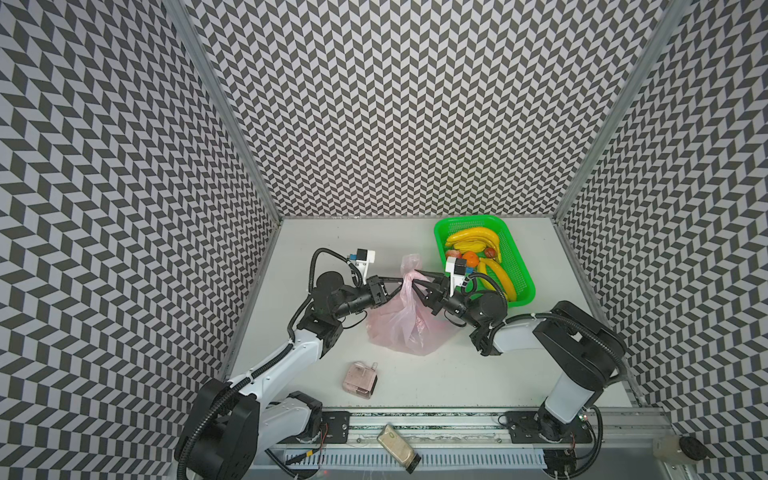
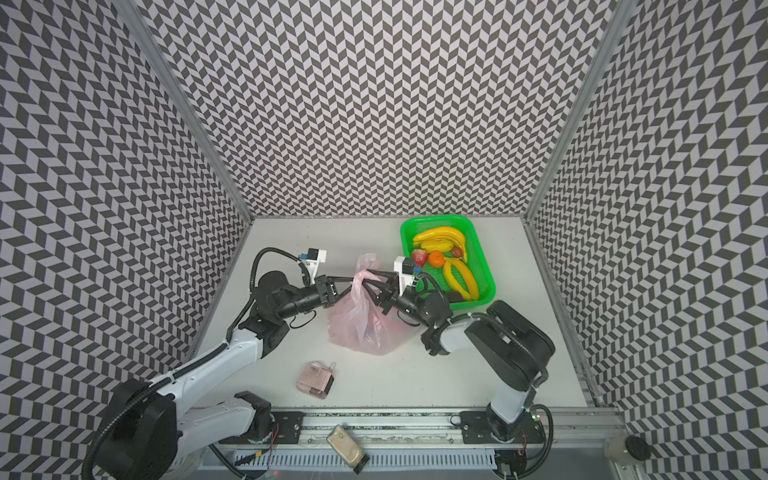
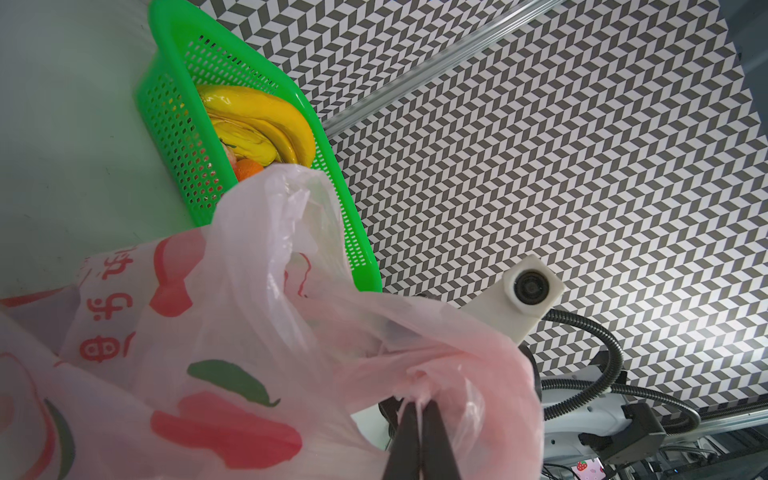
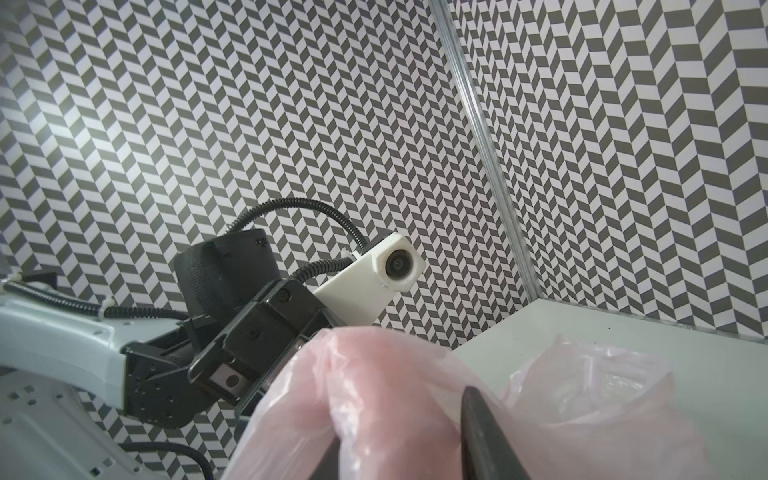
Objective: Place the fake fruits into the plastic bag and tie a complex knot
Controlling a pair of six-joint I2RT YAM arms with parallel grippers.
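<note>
Left claw [image 3: 420,405] tight on plastic bag [image 3: 249,291], clearest from left wrist

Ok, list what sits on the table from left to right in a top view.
First the small pinkish box → plastic bag → green basket holding the fake fruits.

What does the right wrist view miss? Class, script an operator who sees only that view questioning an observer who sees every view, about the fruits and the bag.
Operator: Where are the fruits?
Observer: Bananas and an orange lie in the basket, beyond the bag.
Operator: Does the left end effector hold the bag?
Observer: Yes, it is shut on bunched film at the bag's top.
</note>
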